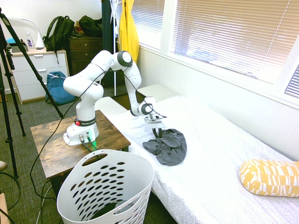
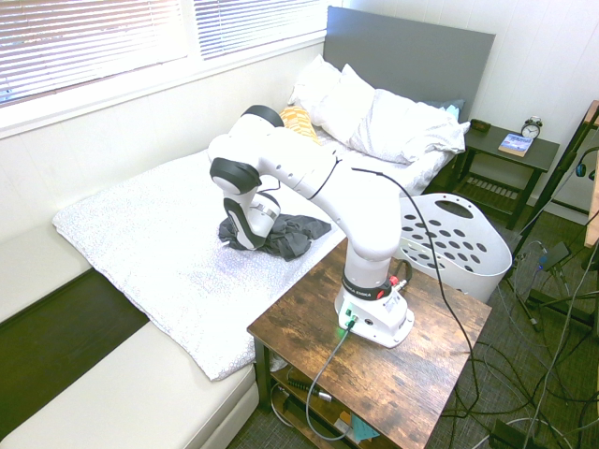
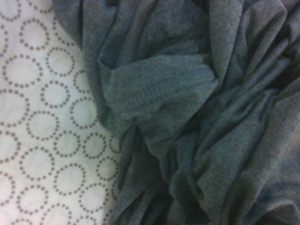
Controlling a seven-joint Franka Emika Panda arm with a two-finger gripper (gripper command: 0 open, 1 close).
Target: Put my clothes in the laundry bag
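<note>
Gripper [image 1: 158,135] is down on the far edge of the grey shirt [image 1: 167,147], a crumpled heap on the bed [image 1: 219,154] near its basket-side edge. Fingers are in the folds, not yet clamped on cloth, though I can't tell if they're already closing. In the first exterior view the basket [image 1: 105,186] sits at about 7 o'clock from the shirt, on the floor beside the small table [image 1: 56,149], mouth tipped toward the camera; something dark seems to lie in its bottom. Wrist view shows a ribbed cuff or hem [image 3: 159,89] bunched among deep folds, with the ring-patterned bedspread [image 3: 42,117] alongside. My read: the step in hand is the pinch. To do it well, bite into a thick fold, not a single layer or the bedspread under it, then lift straight up high enough that trailing cloth clears the bed edge and basket rim before swinging over. Risk: a shallow grip lets the shirt slide out mid-swing.
</note>
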